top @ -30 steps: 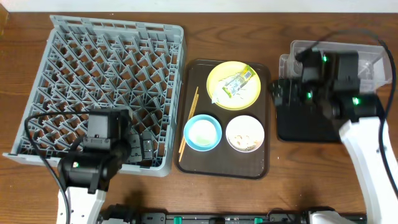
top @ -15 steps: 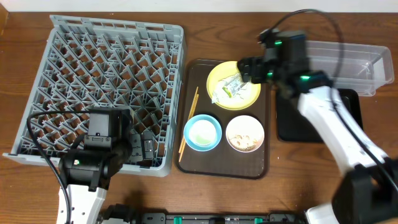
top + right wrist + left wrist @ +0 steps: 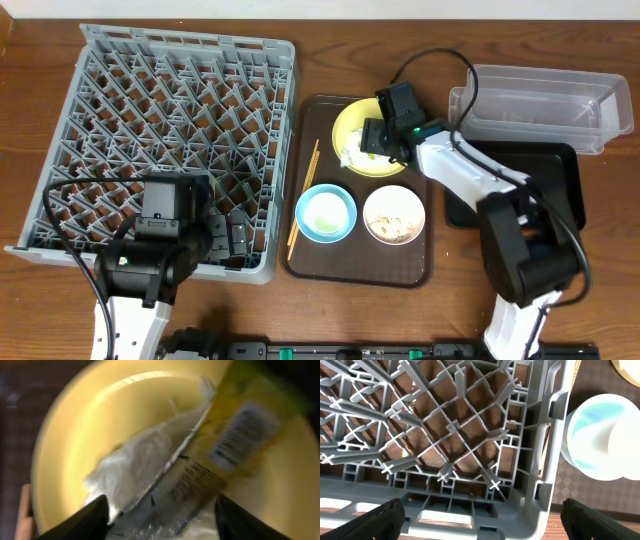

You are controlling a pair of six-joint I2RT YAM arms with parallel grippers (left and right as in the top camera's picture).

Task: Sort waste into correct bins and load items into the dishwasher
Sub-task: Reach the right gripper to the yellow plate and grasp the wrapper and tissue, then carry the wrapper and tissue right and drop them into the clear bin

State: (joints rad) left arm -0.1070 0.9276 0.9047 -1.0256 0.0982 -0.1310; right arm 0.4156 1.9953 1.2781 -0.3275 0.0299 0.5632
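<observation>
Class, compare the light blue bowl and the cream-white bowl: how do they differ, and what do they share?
Colour: the light blue bowl is blue, the cream-white bowl off-white. Contents: the cream-white bowl holds beige food scraps; the light blue bowl shows none. Place: the light blue bowl lies nearer the dish rack. Both are round, upright, on the brown tray.

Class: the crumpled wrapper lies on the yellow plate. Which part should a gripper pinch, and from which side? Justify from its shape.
Pinch the raised crumpled fold along the middle of the wrapper, coming straight down from above. It lies loose and low on the yellow plate, so a sideways approach would likely push it. The upstanding fold gives the right gripper something to close across.
</observation>
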